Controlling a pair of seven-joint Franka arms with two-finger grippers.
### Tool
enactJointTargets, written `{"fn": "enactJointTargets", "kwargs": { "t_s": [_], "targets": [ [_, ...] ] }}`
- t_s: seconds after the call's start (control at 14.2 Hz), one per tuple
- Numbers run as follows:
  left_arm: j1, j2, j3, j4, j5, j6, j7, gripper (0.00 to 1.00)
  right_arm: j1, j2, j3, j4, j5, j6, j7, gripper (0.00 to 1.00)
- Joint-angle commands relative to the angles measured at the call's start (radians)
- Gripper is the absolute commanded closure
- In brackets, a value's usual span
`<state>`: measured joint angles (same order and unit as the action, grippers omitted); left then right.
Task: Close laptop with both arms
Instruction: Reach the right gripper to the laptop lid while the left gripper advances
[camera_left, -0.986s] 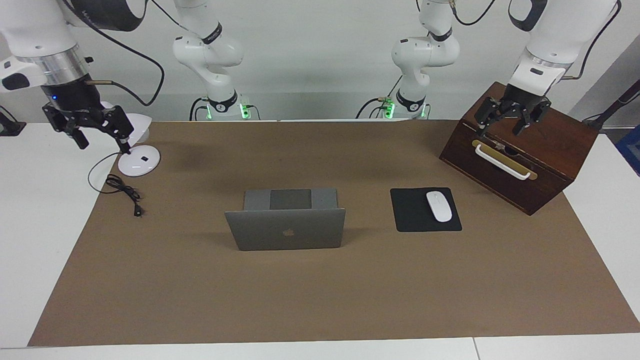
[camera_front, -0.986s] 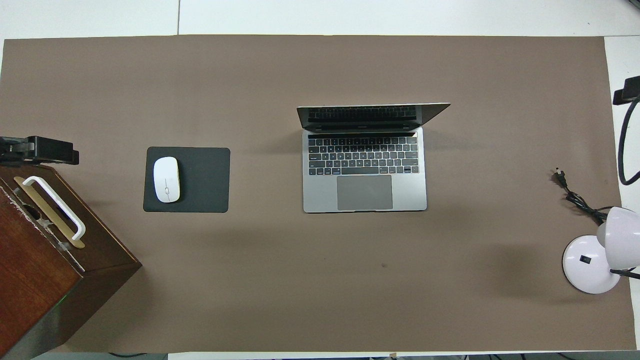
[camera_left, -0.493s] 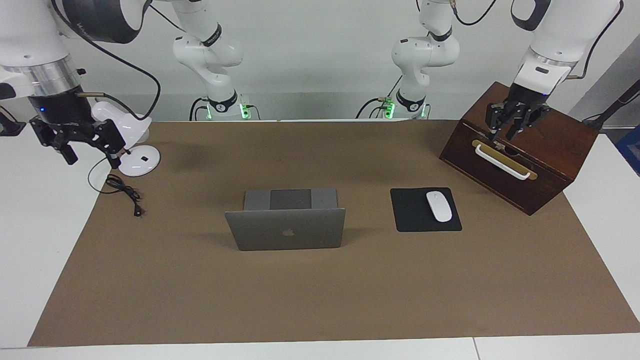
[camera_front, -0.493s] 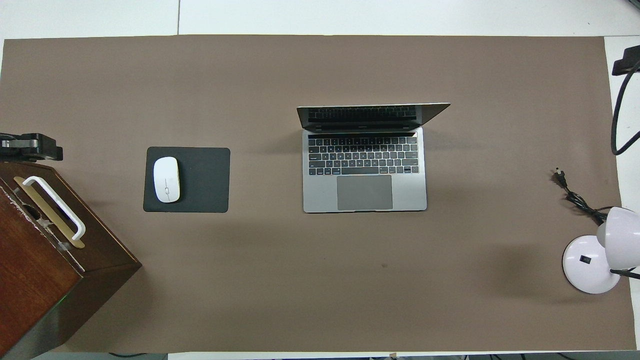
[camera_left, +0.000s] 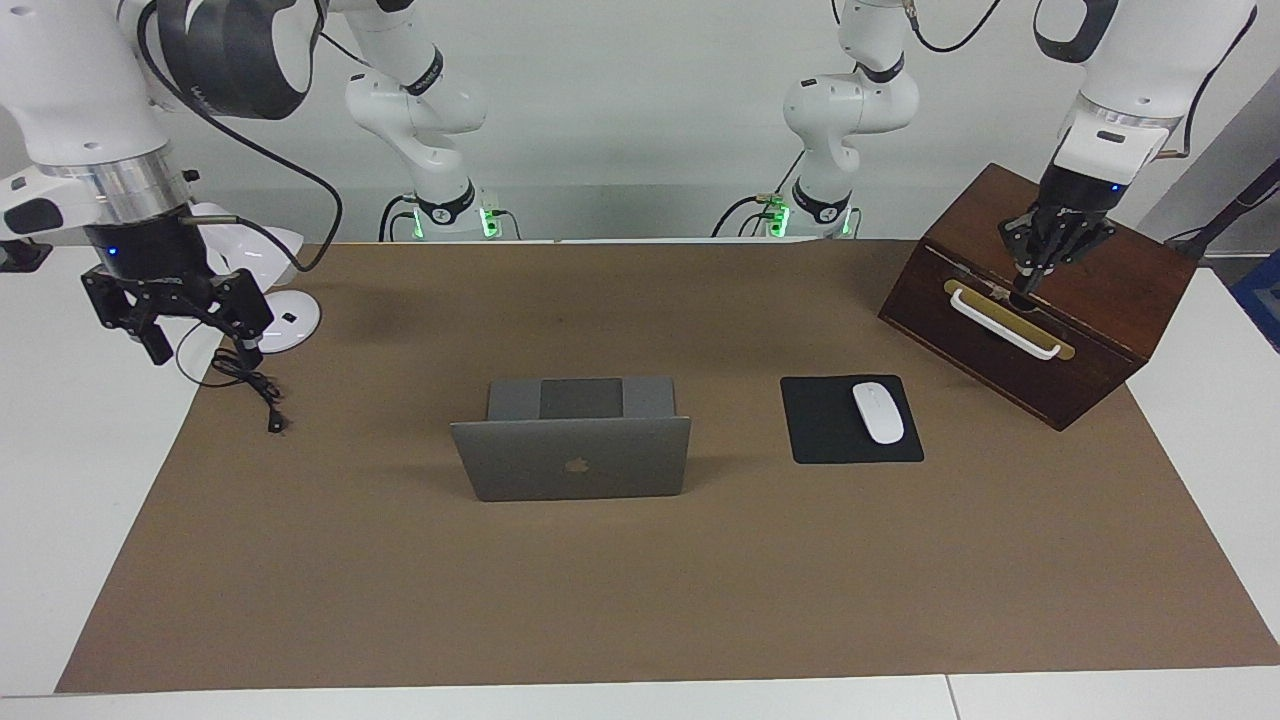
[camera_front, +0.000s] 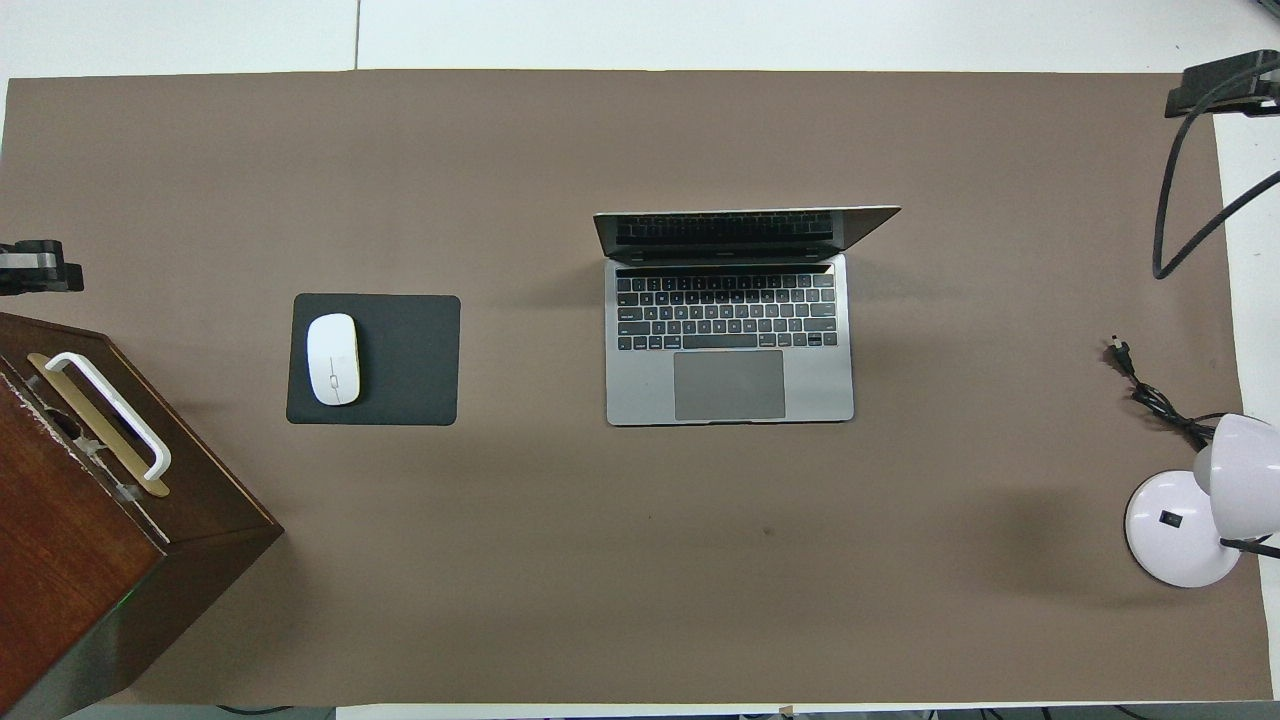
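The silver-grey laptop (camera_left: 572, 470) stands open in the middle of the brown mat, its lid upright with the logo showing in the facing view. The overhead view shows its keyboard and trackpad (camera_front: 730, 340). My left gripper (camera_left: 1022, 292) hangs shut high up beside the wooden box, holding nothing. At the right arm's end of the table, my right gripper (camera_left: 203, 350) is open with nothing between its fingers, high up near the mat's edge. Both grippers are well away from the laptop.
A dark wooden box (camera_left: 1040, 300) with a white handle sits at the left arm's end. A white mouse (camera_left: 878, 412) lies on a black mouse pad (camera_left: 825, 425) beside the laptop. A white desk lamp (camera_front: 1185, 525) and its black cable (camera_left: 255, 385) are at the right arm's end.
The left gripper's fingers have closed in the air beside the wooden box. The right gripper has moved sideways, still high up near the mat's edge. The laptop has not moved.
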<state>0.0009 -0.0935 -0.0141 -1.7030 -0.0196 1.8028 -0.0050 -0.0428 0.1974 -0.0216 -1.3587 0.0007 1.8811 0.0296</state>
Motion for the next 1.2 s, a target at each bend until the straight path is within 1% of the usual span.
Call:
{"fn": "enactJointTargets", "kwargs": {
  "t_s": [0.0,0.14,0.21,0.35,0.49,0.56,0.77,0.85,1.06,1.13],
  "targets": [
    [-0.009,-0.017,-0.004,-0.058,0.000,0.078,0.040,1.00,-0.002,0.030,0.008,0.024,-0.001,0.044,0.010,0.05],
    [-0.050,-0.034,-0.009,-0.107,-0.002,0.140,0.043,1.00,-0.002,0.043,0.008,0.024,0.025,0.084,0.012,0.18],
    [-0.064,-0.041,-0.010,-0.131,-0.006,0.174,0.040,1.00,0.000,0.053,0.009,0.024,0.031,0.104,0.018,0.28],
    [-0.094,-0.069,-0.010,-0.200,-0.017,0.265,0.039,1.00,0.001,0.069,0.035,0.024,0.029,0.160,0.052,0.56],
    [-0.131,-0.101,-0.010,-0.286,-0.046,0.373,0.037,1.00,0.018,0.089,0.046,0.024,0.022,0.203,0.108,0.92],
    [-0.151,-0.115,-0.010,-0.322,-0.046,0.423,0.037,1.00,0.049,0.099,0.046,0.024,0.016,0.219,0.121,1.00],
    [-0.211,-0.152,-0.010,-0.420,-0.048,0.553,0.037,1.00,0.070,0.128,0.046,0.026,0.013,0.262,0.130,1.00],
    [-0.225,-0.161,-0.010,-0.452,-0.048,0.596,0.036,1.00,0.092,0.137,0.045,0.026,0.012,0.272,0.151,1.00],
    [-0.300,-0.172,-0.010,-0.558,-0.069,0.745,0.033,1.00,0.133,0.171,0.042,0.029,-0.019,0.297,0.196,1.00],
    [-0.330,-0.172,-0.010,-0.592,-0.075,0.800,0.025,1.00,0.164,0.184,0.038,0.029,-0.037,0.303,0.220,1.00]
  ]
}}
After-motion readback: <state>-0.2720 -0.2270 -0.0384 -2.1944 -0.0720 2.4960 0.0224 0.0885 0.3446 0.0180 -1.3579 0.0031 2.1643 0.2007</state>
